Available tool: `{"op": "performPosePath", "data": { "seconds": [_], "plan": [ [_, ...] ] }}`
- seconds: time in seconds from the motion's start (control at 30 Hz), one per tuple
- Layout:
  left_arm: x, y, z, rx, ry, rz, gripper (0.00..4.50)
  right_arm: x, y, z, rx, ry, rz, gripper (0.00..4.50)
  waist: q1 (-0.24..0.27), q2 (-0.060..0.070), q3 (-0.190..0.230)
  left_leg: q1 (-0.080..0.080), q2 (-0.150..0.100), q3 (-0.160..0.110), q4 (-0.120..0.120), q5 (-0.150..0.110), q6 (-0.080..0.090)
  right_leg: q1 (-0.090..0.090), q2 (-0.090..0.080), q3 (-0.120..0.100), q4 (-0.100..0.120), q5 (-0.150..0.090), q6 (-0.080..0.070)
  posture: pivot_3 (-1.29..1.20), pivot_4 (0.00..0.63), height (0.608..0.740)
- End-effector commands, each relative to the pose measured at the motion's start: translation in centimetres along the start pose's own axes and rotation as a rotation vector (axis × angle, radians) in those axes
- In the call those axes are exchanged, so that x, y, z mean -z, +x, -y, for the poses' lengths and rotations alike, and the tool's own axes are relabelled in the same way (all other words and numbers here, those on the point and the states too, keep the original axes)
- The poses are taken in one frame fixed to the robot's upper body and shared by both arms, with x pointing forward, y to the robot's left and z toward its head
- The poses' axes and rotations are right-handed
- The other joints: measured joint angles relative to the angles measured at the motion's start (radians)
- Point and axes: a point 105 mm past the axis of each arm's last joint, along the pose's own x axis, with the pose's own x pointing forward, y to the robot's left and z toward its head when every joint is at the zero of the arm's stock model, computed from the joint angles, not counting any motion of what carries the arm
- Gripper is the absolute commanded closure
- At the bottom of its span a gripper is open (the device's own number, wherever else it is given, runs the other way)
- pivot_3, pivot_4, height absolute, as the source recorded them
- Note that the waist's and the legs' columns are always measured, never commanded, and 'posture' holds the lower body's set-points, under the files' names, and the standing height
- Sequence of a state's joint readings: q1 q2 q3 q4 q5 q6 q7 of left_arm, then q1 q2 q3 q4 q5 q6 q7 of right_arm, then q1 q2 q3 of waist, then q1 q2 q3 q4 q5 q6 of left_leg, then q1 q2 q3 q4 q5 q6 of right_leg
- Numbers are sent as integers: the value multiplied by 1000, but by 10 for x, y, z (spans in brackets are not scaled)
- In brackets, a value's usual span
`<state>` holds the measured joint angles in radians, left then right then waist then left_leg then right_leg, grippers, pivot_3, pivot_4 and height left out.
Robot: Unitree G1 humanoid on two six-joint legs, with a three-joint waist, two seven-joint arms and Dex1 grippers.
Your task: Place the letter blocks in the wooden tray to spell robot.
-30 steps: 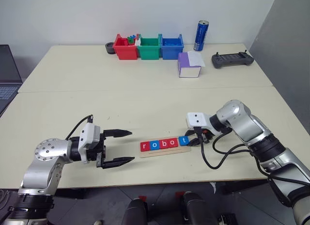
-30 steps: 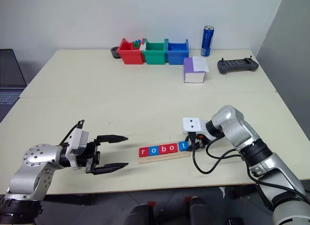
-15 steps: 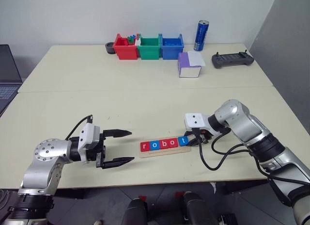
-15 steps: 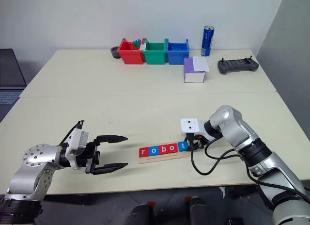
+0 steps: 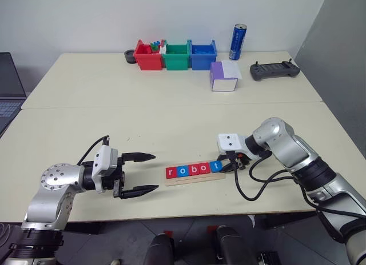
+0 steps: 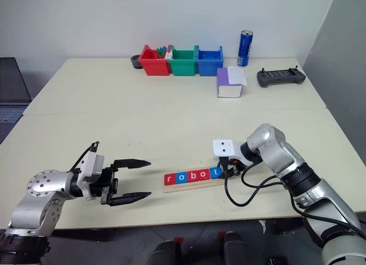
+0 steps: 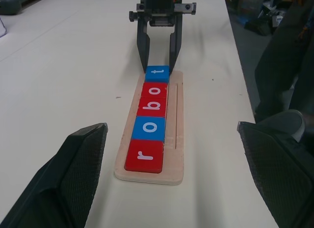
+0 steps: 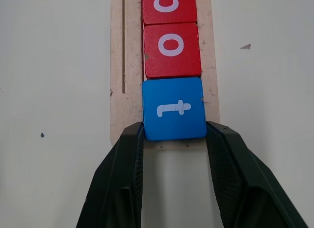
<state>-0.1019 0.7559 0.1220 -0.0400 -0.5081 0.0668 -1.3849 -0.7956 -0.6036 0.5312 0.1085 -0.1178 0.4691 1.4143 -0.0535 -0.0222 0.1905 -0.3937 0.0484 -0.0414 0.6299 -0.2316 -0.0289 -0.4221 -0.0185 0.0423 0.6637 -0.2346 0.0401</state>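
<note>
The last block is going into the tray, so the word robot is now spelled.

At the lower left of the head view, the left claw (image 5: 139,173) is sitting wide open and empty over the desk (image 5: 171,111). In the lower middle, the letter blocks (image 5: 194,169) are lying in the wooden tray (image 7: 177,134). Right of them, the right claw (image 8: 174,139) is hugging the blue t block (image 8: 174,108), which has slid left against the o since a second ago.

Two head cameras look forward and down over a pale tabletop (image 5: 171,105). The left wrist camera looks level along a thin pale-wood tray (image 7: 174,134) from its near end. The right wrist camera looks steeply down, close above the tray's opposite end. All share the tray.
</note>
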Motion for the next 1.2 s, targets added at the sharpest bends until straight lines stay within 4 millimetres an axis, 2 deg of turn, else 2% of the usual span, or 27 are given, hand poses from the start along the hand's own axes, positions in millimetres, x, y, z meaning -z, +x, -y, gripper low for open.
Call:
{"op": "performPosePath", "data": {
  "seconds": [0.03,0.3,0.47,0.57,0.6,0.77,0.87,0.93,1.2],
  "plan": [
    [-6,-3,-2,-9,32,11,0,-9,-2,0,5,-27,12,3026,0,0,0,0,0,0,0,0,0,0,0,0,0,0,0,0,150,740],
    [-4,-4,-3,-9,33,9,0,-14,-3,0,7,-30,33,3026,0,0,0,0,0,0,0,0,0,0,0,0,0,0,0,0,150,740],
    [-7,1,-3,-5,37,12,0,-16,-5,-1,4,-21,44,1307,0,0,0,-1,0,0,0,0,0,-1,0,0,0,0,0,0,150,740],
    [-9,2,-4,-4,38,13,0,-17,-7,1,14,-16,51,114,1,0,0,-1,0,0,0,0,0,-1,0,0,0,0,0,0,150,740],
    [-10,2,-4,-3,39,13,0,-17,-8,2,20,-14,52,15,1,0,0,-1,0,0,0,0,0,-1,0,0,0,0,0,0,150,740],
    [-14,2,-5,-3,42,14,0,-22,-28,7,58,-19,96,15,1,0,0,-1,0,0,0,0,0,-1,0,0,0,0,0,0,150,740],
    [-15,1,-4,-5,42,13,0,-34,-47,8,82,-27,202,15,1,0,0,-1,0,0,0,0,0,-1,0,0,0,0,0,0,150,740],
    [-15,0,-4,-7,42,12,0,-35,-58,7,98,-12,259,15,1,0,0,-1,0,0,0,0,0,-1,0,0,0,0,0,0,150,740],
    [-13,-1,-4,-11,40,12,0,3,-80,-3,160,115,290,15,7,0,0,-2,0,0,0,0,0,-1,0,0,-1,0,0,0,150,740]
  ]
}}
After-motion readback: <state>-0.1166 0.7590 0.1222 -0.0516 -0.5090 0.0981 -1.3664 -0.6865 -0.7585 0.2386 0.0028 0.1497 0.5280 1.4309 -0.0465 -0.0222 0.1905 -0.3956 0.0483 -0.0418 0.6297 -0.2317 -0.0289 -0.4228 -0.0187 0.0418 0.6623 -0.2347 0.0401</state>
